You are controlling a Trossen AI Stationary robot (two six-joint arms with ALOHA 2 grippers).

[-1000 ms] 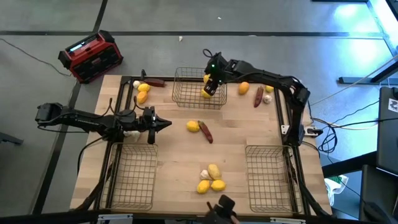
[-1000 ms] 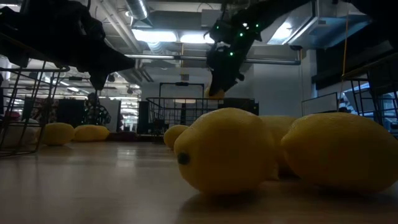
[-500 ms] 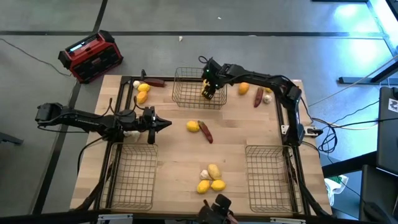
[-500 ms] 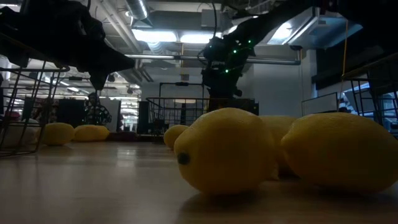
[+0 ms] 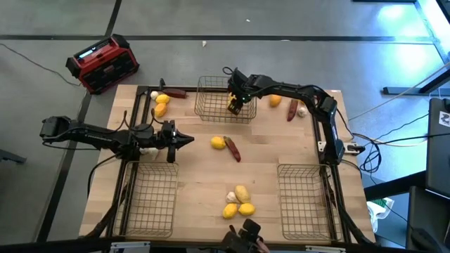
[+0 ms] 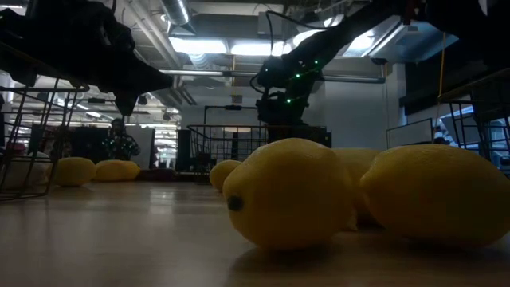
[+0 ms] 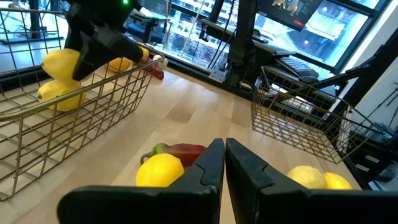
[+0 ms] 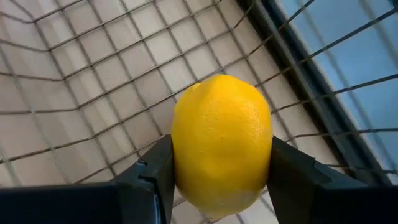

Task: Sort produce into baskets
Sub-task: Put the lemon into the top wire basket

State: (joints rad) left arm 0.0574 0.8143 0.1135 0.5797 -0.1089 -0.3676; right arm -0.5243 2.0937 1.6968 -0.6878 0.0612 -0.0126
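**Right gripper holds lemon inside far basket; left arm idle**

Right gripper (image 5: 235,103) is over the far basket (image 5: 211,112) at the table's far edge, near that basket's right wall. Its fingers (image 8: 155,171) clamp a lemon (image 8: 221,140) from both sides; the right wrist view shows the wire mesh of the basket floor and wall directly behind the fruit. In the left wrist view the same gripper (image 7: 84,59) sits inside the basket with the lemon in it, and a second lemon (image 7: 59,94) lies on the mesh just below. Whether the two fruits touch cannot be told.

Left gripper (image 5: 184,140) hangs over the table's left side, pointing toward the centre, fingers (image 7: 214,165) pressed together with nothing between them.

Produce on the table:
- centre: a lemon (image 5: 219,143) with a red chili (image 5: 232,150) touching or just beside it;
- near edge: three yellow fruits (image 5: 239,202) clustered with a garlic bulb (image 5: 230,197);
- far left corner: two yellow-orange fruits (image 5: 162,104), a garlic (image 5: 154,94), a chili (image 5: 176,92);
- far right: an orange fruit (image 5: 275,100), a chili (image 5: 292,110), a garlic (image 5: 302,110).

Left basket (image 5: 149,214) and right basket (image 5: 304,207) stand at the near corners. A red-and-black box (image 5: 103,63) sits on the floor beyond the table's far left corner.
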